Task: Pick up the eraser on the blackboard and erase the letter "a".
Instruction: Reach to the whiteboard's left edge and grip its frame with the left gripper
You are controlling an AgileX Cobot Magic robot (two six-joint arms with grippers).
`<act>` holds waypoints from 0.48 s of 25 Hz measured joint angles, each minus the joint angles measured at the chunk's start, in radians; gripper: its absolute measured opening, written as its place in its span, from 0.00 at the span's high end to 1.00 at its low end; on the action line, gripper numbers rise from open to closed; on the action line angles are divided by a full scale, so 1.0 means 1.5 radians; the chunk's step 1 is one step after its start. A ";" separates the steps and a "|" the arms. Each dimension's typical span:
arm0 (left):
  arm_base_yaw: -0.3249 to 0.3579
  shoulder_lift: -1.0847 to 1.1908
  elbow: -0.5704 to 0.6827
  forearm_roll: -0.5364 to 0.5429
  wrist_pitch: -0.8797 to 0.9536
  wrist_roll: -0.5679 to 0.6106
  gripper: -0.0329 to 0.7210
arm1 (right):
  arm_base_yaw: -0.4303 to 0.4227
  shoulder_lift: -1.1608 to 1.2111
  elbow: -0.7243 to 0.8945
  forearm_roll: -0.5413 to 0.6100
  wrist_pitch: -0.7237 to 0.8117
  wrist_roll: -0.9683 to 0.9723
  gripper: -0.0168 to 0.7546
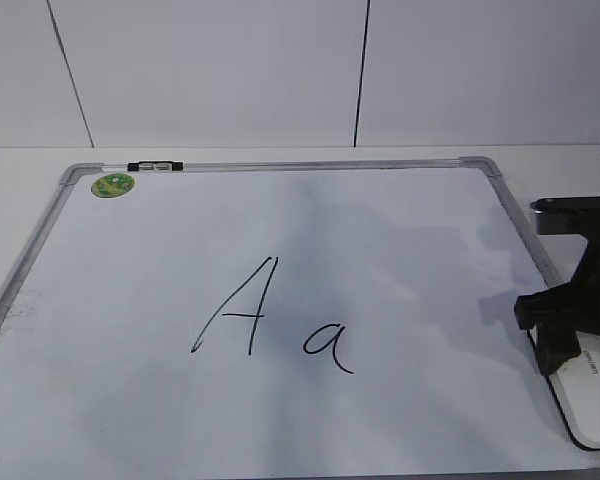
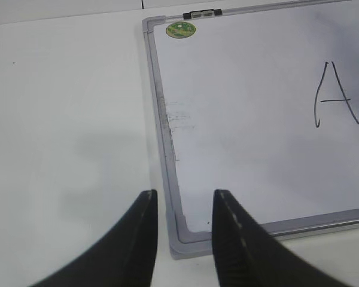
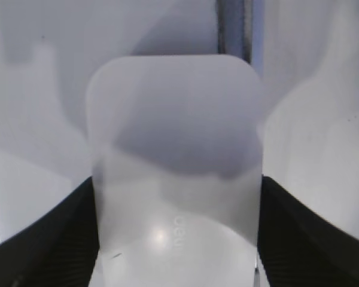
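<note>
Right pincer (image 1: 565, 335) straddling the eraser (image 3: 175, 173) at the blackboard's (image 1: 280, 440) right edge, pads flanking its long sides, grip not confirmable; the letter "a" (image 1: 328, 347) lying left toward table centre; left pincer (image 2: 182, 206) gaping idle, farther off.

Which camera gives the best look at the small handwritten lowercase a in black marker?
The exterior view: the small handwritten lowercase a in black marker sits whole and unobstructed mid-board. The left wrist view shows only the capital A; the right wrist view shows only the white plastic eraser.
</note>
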 joint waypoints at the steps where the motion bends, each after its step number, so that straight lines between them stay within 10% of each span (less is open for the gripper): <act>1: 0.000 0.000 0.000 0.000 0.000 0.000 0.65 | 0.000 0.000 0.000 0.000 0.000 0.000 0.26; 12: 0.000 0.000 0.000 0.000 0.000 0.000 0.65 | 0.000 0.000 0.000 -0.002 0.002 0.011 0.26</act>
